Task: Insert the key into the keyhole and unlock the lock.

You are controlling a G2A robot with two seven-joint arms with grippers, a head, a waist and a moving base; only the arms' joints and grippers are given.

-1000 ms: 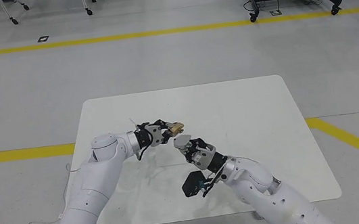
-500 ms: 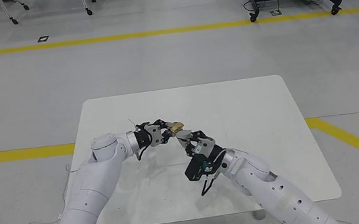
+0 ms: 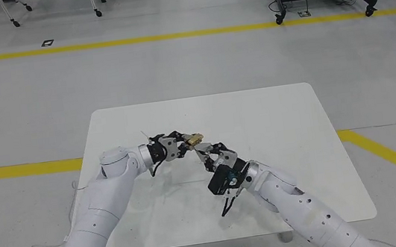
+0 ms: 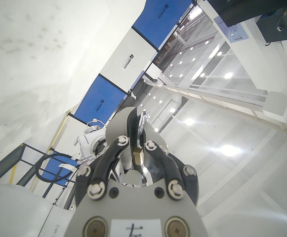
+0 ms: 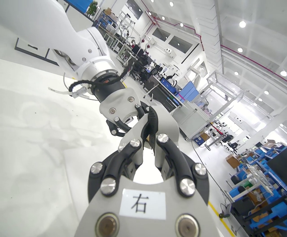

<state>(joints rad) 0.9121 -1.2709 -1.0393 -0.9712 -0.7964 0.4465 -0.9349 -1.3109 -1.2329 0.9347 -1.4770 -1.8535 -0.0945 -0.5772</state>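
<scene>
Left end effector (image 3: 183,143) squeezed shut on the little gold lock (image 3: 195,137), held up over the middle of the white counter (image 3: 272,114), right end effector (image 3: 208,152) pinched shut, maybe on the key (image 3: 202,146), too small to see well, its tips just beside the lock

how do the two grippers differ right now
The left gripper is shut on the brass lock; the right gripper is shut, nothing visible in it. The left gripper points across the table; the right gripper angles in from the near edge. Both hang above the table, tips close.
</scene>
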